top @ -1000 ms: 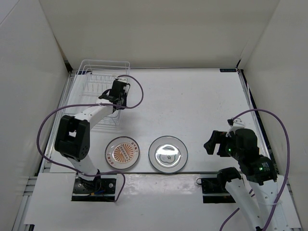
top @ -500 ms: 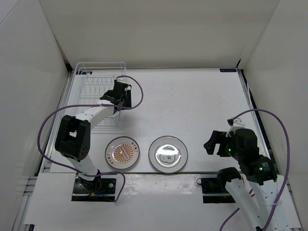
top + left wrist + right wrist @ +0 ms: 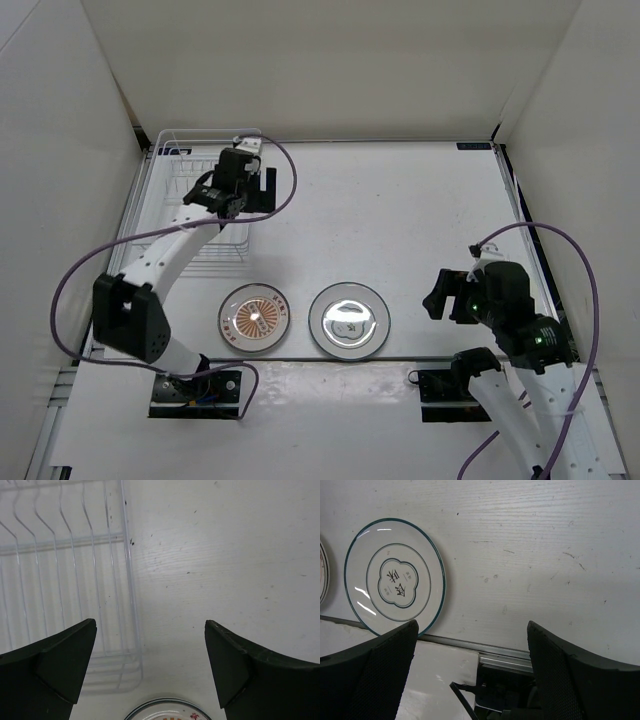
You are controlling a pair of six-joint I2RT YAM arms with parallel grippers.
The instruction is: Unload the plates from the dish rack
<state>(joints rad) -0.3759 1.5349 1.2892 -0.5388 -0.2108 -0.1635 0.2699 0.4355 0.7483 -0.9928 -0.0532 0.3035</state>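
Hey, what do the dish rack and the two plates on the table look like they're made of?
Dish rack: thin white wire, likely coated metal. Pale plate: glossy glazed ceramic or melamine, sharp light streaks. Sunburst plate: looks alike, shiny highlight.

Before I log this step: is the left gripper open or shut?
Open. The left gripper shows its fingers far apart in the wrist view, nothing held between them.

- dish rack point(image 3: 172, 195): white wire, upright, far-left corner.
- sunburst plate point(image 3: 254, 317): orange-brown with a pale rim, flat, near the rack's front end.
- pale plate point(image 3: 348, 320): glossy, dark-rimmed, flat, just right of it.
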